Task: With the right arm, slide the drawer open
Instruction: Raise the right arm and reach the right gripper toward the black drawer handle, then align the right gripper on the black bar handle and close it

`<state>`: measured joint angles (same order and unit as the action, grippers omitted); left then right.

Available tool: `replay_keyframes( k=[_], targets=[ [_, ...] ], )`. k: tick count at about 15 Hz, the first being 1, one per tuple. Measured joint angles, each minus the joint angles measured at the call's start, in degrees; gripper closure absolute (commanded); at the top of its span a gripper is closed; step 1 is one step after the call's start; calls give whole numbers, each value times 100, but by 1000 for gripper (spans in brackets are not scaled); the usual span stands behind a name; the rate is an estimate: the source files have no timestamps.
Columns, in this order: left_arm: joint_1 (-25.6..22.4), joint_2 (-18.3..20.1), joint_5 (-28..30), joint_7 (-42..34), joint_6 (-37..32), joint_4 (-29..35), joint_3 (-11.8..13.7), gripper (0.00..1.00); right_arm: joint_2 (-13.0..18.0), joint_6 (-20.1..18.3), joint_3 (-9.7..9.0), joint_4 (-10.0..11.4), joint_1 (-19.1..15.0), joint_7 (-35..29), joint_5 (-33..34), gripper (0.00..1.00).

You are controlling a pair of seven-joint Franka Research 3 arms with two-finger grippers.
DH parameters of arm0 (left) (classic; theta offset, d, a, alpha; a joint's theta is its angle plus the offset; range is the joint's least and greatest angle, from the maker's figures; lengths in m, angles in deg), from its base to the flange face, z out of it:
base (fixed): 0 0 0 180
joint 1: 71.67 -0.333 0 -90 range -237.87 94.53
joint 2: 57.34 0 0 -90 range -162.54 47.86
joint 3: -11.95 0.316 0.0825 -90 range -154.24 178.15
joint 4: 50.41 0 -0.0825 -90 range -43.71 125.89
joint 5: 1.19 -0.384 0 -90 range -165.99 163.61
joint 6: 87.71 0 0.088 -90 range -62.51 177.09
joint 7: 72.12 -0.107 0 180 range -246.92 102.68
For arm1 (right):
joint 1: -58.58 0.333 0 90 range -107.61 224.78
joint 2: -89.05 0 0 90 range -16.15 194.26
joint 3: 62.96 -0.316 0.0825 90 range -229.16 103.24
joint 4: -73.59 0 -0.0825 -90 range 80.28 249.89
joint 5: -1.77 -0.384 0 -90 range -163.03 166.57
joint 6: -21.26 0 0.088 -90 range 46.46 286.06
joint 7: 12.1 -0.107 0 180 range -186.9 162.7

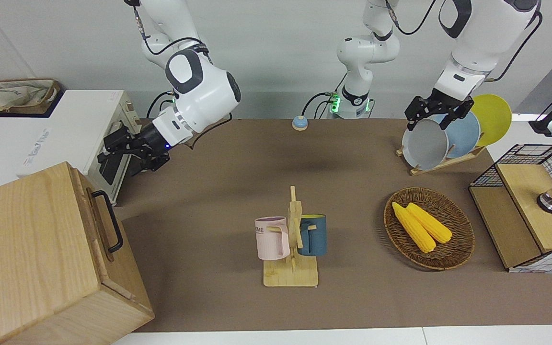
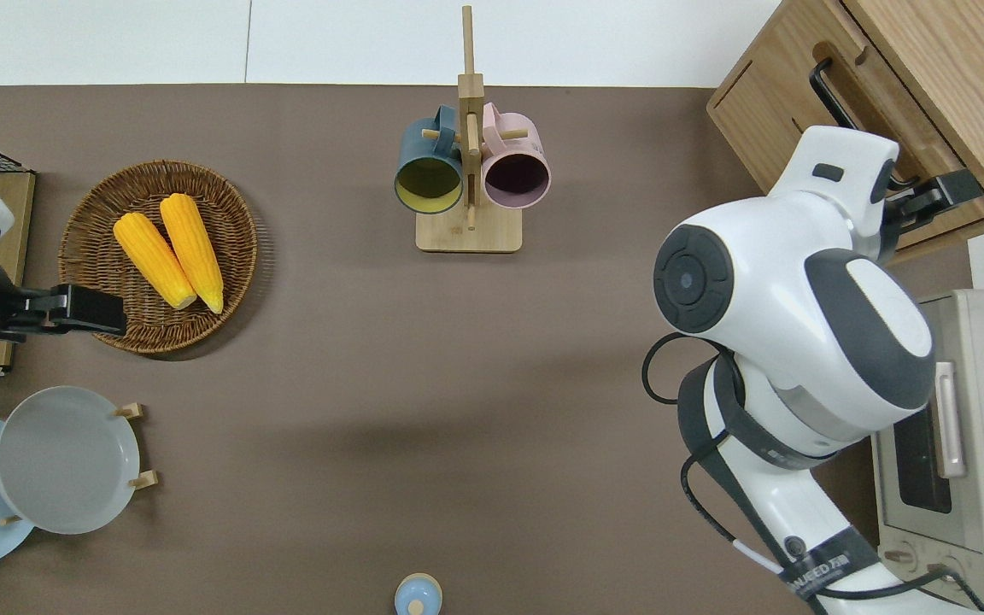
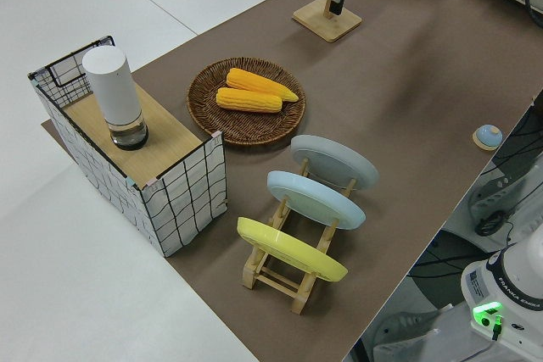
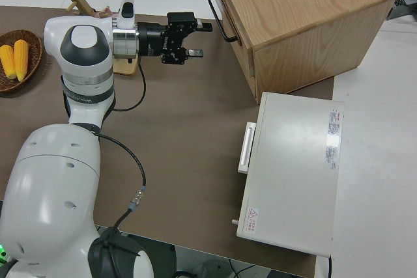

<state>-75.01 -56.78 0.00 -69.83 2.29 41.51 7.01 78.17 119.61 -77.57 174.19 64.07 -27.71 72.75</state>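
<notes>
Right gripper (image 4: 199,40) nears the drawer (image 4: 229,17)
Its fingers are spread, holding nothing, level with the black loop handle (image 4: 220,17) and just short of it; left arm parked.

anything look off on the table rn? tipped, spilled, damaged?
Nothing stands out. The drawer is shut, the corn lies in its basket, mugs hang on their stand, and plates sit in the rack. The right gripper is open, short of the handle.
</notes>
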Motion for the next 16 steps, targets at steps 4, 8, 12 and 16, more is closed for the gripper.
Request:
replay_keyframes(
  k=[4, 8, 12, 16],
  targets=[
    [0, 0, 0, 0, 0, 0, 0, 5, -155, 68, -1, 259, 66, -363, 901, 19],
    [0, 0, 0, 0, 0, 0, 0, 5, -371, 166, 10, 365, 66, -721, 1700, 21],
    [0, 0, 0, 0, 0, 0, 0, 5, -564, 187, 29, 368, 40, -1043, 2137, 21],
    [0, 0, 0, 0, 0, 0, 0, 2, -765, 190, 30, 369, 37, -1223, 2791, 21]
  ],
)
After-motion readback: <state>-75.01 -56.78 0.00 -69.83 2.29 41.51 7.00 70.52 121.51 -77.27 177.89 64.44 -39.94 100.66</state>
